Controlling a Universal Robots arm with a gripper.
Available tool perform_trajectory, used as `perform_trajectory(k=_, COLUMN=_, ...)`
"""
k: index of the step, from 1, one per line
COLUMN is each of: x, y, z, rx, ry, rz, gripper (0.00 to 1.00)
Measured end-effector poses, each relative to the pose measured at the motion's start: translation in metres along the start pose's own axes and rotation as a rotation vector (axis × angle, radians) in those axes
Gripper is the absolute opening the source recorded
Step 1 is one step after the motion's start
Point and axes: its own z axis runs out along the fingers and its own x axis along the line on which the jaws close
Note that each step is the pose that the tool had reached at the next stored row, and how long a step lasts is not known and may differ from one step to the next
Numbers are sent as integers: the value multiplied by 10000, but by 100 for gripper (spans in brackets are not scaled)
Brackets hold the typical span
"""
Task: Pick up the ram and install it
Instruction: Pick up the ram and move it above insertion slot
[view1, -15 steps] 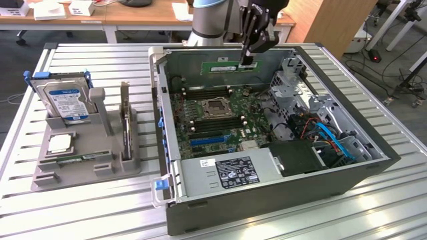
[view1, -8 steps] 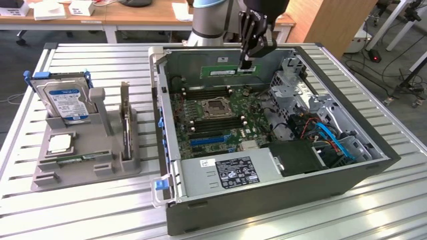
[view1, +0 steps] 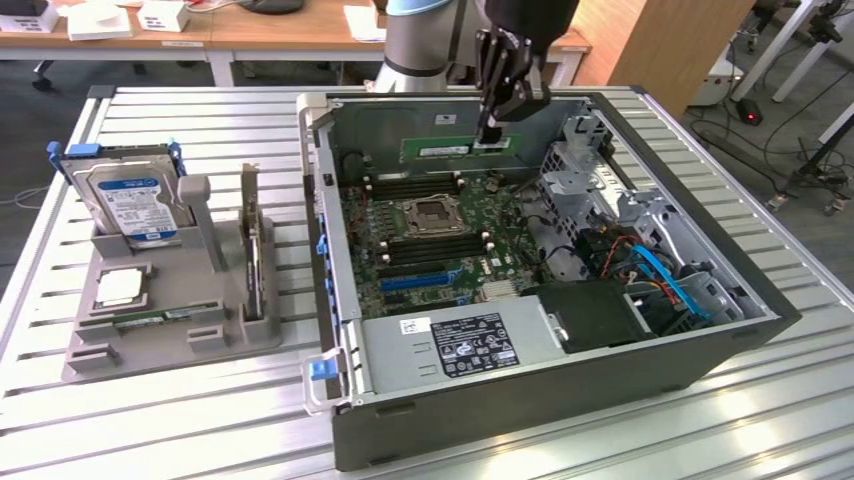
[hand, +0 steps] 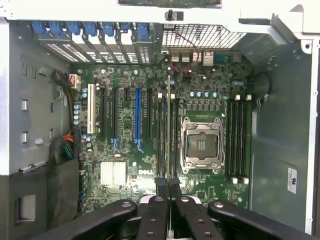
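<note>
My gripper hangs above the open computer case, over the far part of the motherboard. It is shut on the ram, a thin green stick that lies level and juts toward the exterior view's left. In the wrist view the ram appears edge-on as a thin line running out from between the black fingertips. It lines up with the black memory slots beside the CPU socket. The ram is above the board and not seated.
A grey holder on the slatted table carries a blue-labelled hard drive, an upright card and a chip. Inside the case are the power supply, blue cables and a drive cage.
</note>
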Motion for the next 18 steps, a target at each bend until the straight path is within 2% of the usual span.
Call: perform_trajectory(k=18, x=1, y=-5, z=132, rx=0, ry=3, rz=14, gripper=11)
